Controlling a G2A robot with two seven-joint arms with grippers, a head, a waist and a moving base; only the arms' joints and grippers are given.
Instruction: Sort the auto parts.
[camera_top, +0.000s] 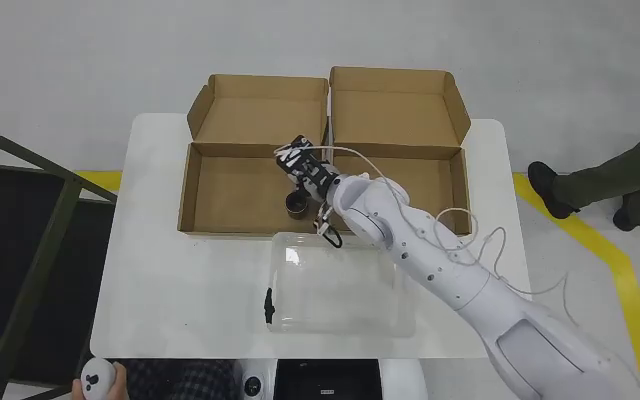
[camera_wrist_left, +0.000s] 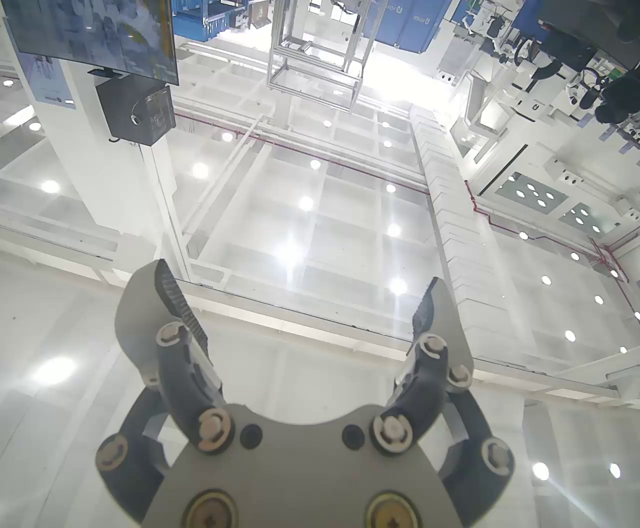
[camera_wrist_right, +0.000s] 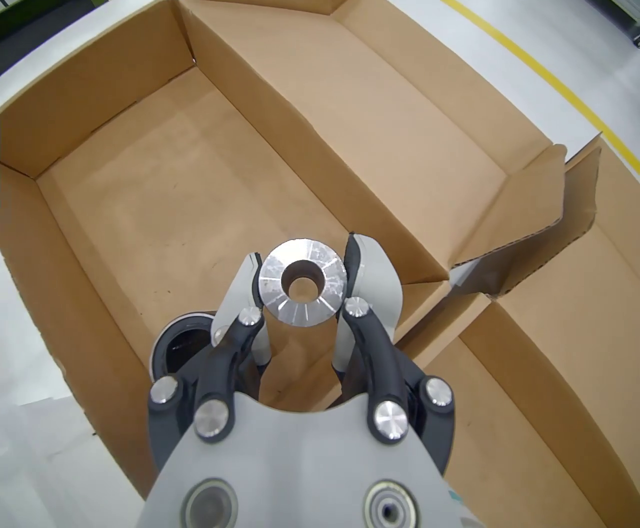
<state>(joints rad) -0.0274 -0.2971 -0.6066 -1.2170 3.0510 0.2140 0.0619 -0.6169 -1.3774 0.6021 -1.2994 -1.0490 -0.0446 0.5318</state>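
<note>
The right tool (camera_wrist_right: 303, 252) is clamped on a silver metal ring (camera_wrist_right: 303, 288) over the floor of the left cardboard box (camera_top: 225, 190), in the upper middle of the top view. A black ring (camera_top: 297, 205) already lies in that box, just beside it. The left tool (camera_wrist_left: 300, 290) points at the ceiling, jaws apart, holding nothing. In the clear bin (camera_top: 340, 237) below, what may be one small dark part (camera_top: 268, 305) sits at the left wall, so sorting looks nearly done. I can read no label or writing on the boxes or parts.
</note>
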